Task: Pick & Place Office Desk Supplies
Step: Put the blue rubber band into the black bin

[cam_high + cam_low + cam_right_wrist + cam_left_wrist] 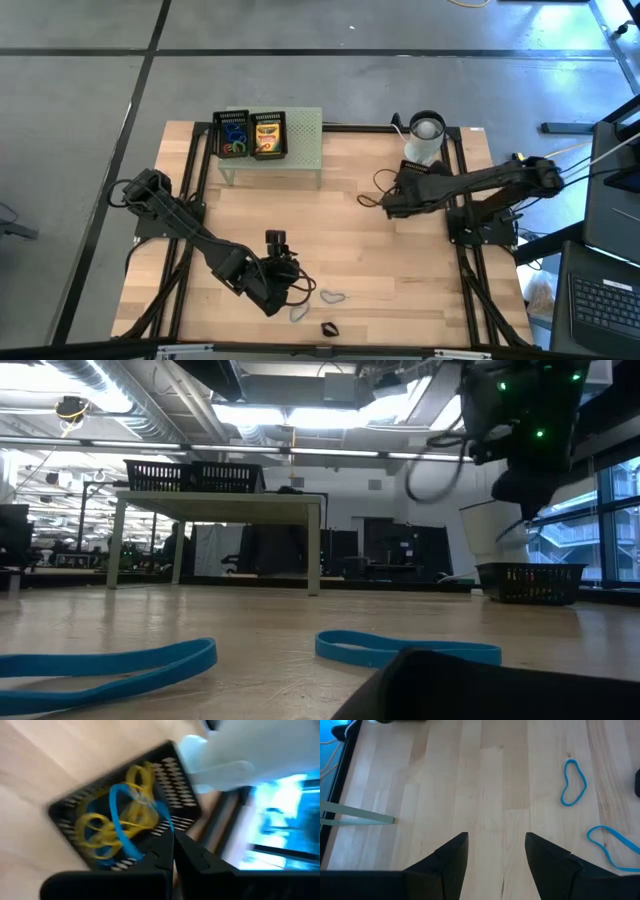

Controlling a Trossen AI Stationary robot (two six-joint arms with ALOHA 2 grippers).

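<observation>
Blue loops lie nearest the low camera: one [110, 663] is seen at the lower left of that frame and another [405, 648] at lower centre, both flat on the wooden table [300, 610], with a dark shape filling the lower right corner that cannot be identified.

From above, the left gripper [297, 282] is found at the lower centre of the frame, low over the wood; its fingers [451, 857] are partly open with nothing between them — only bare planks are seen in the gap. Just to its right in the high view, two loops [332, 296] [300, 312] rest on the table, and a small black clip [328, 328] lies near the bottom edge. In the left wrist view the same two blue loops [573, 782] [612, 847] appear at the right side.

At upper centre of the high view, a pale green perforated stand [305, 140] carries a black basket [234, 133] holding coloured loops, and beside it a yellow crayon box [267, 135].

The right gripper [392, 203] is seen at centre right, near a white cup [424, 137]. Its jaws are pressed together and a blue loop is held. In the right wrist view, a black mesh tray [175, 780] with yellow and blue bands [117, 822] is seen just beyond the closed fingertips.
</observation>
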